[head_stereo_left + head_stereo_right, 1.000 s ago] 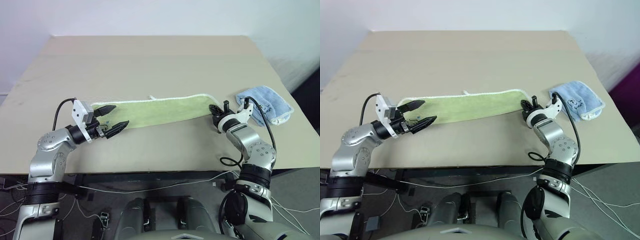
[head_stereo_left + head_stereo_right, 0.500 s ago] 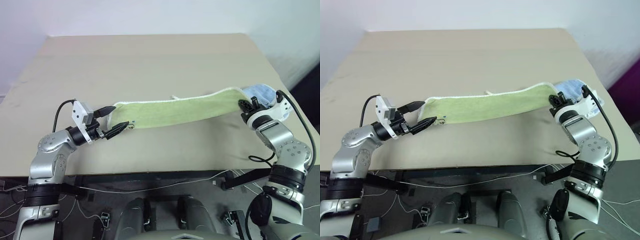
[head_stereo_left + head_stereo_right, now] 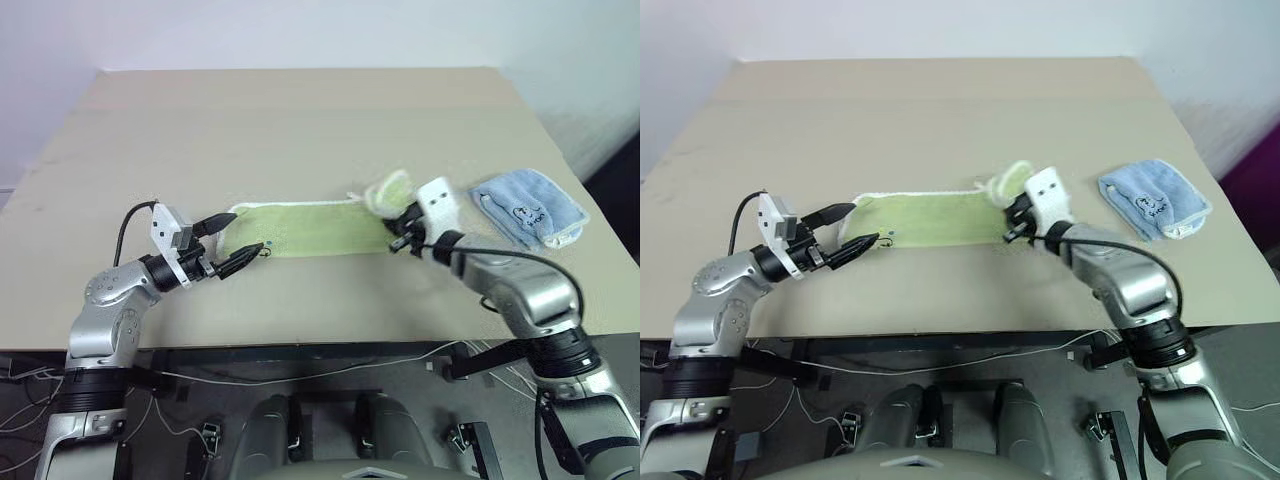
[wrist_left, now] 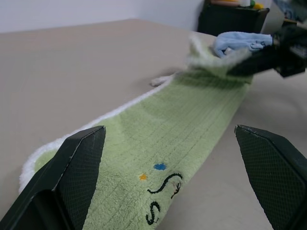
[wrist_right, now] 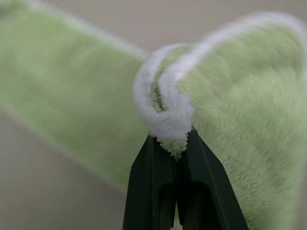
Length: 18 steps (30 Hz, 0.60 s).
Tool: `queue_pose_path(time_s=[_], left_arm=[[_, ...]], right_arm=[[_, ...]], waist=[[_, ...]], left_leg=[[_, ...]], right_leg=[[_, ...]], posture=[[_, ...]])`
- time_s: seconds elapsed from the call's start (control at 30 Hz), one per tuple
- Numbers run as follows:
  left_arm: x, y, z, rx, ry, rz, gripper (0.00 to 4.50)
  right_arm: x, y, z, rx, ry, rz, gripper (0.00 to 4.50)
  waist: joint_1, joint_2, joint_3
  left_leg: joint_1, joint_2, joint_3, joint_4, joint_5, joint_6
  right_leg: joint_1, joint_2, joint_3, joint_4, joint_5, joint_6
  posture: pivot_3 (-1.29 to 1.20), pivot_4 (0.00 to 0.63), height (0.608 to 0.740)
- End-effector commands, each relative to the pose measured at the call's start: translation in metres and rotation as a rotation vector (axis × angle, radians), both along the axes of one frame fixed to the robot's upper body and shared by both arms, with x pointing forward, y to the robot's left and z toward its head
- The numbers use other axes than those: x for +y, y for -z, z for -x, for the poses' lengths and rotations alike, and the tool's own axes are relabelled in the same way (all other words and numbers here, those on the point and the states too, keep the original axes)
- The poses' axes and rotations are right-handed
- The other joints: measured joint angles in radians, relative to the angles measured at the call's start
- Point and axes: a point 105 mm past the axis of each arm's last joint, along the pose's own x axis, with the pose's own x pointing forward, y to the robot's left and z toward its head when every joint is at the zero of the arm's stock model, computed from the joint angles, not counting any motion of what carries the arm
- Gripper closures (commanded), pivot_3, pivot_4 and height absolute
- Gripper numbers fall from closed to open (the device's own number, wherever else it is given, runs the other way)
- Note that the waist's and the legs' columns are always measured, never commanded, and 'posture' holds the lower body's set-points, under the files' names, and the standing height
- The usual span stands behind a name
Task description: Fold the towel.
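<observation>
Your right gripper [image 5: 175, 143] pinches one end of the towel [image 3: 310, 230], lifted partway toward the logo end. Your left gripper [image 3: 230, 240] waits wide apart at that logo end, holding nothing. The fold is only begun.

The right end effector [image 3: 1012, 226] has carried the towel [image 3: 930, 218]'s pinched end leftward, apparently folding it over.
</observation>
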Motion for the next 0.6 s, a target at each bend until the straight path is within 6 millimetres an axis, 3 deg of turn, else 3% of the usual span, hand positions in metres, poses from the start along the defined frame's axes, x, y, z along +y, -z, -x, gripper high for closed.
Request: queue_pose_path(time_s=[0.03,0.33,0.43,0.6], left_arm=[[-0.006,-0.01,0.005,-0.045,0.013,0.007,0.0],[-0.006,-0.006,0.011,-0.033,-0.008,0.024,0.0],[-0.006,-0.004,0.012,-0.027,-0.014,0.03,0.0],[-0.005,-0.002,0.017,-0.014,-0.027,0.04,0.0]], right_arm=[[0.018,-0.008,-0.003,-0.064,-0.05,0.024,4.46],[0.029,0.001,-0.005,-0.053,-0.074,0.022,4.46],[0.031,0.001,-0.004,-0.044,-0.084,0.001,3.8],[0.027,-0.011,0.002,-0.084,-0.104,-0.029,2.12]], waist=[[0.0,0.0,0.0],[-0.001,0.0,0.0],[-0.001,0.0,0.0],[0.0,0.0,0.0]], left_leg=[[0.0,0.0,0.0,0.0,0.0,0.0],[0.0,0.0,0.0,0.0,0.001,-0.002],[-0.001,0.0,0.0,0.0,0.001,-0.003],[-0.001,0.0,0.0,0.0,0.001,-0.003]], right_leg=[[0.0,0.0,0.0,0.0,0.0,0.0],[-0.001,0.0,0.0,0.0,0.0,0.0],[-0.001,0.0,0.0,0.0,0.0,0.0],[-0.001,0.0,0.0,0.0,0.0,0.0]], posture=[[0.0,0.15,0.74],[0.0,0.15,0.74],[0.0,0.15,0.74],[0.0,0.15,0.74]])
